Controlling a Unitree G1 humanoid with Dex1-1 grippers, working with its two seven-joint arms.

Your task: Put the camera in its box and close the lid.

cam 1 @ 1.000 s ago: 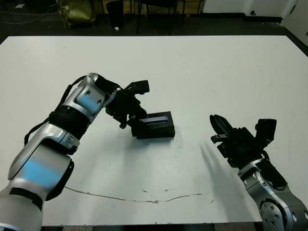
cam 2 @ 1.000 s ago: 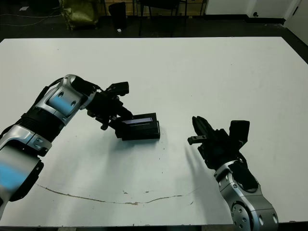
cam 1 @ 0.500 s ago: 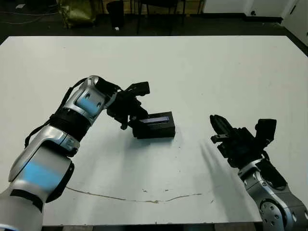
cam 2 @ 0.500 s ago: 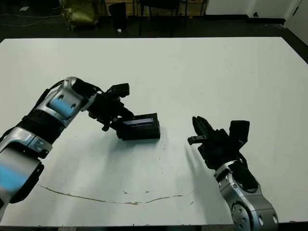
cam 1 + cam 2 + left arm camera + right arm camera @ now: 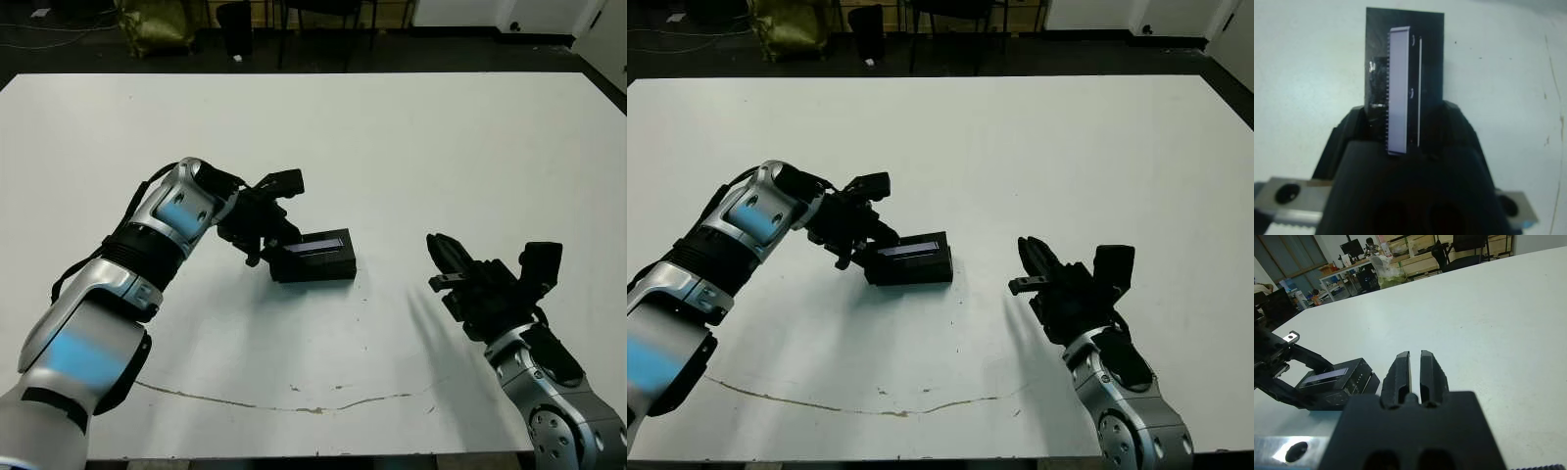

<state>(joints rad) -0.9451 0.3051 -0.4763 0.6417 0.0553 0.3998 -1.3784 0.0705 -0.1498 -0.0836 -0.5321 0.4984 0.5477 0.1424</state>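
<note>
The black box [image 5: 321, 267] lies at the middle of the white table. The lid [image 5: 315, 243], black with a pale stripe, rests on top of it, slightly tilted. My left gripper [image 5: 271, 245] is shut on the lid's left end. In the left wrist view the striped lid [image 5: 1399, 88] runs out between my two fingers [image 5: 1349, 129], with the box [image 5: 1431, 44] under it. The camera is hidden. My right gripper [image 5: 443, 255] hovers shut and holding nothing, to the right of the box; its wrist view shows its fingers [image 5: 1400, 369] close together.
A thin dark crack line [image 5: 294, 403] runs along the table near the front edge. Beyond the far edge are a dark floor, chair legs [image 5: 284, 39] and an olive bag [image 5: 157, 24].
The left gripper has moved slightly with the lid, which now lies flatter and lower on the box. The right arm has not moved.
</note>
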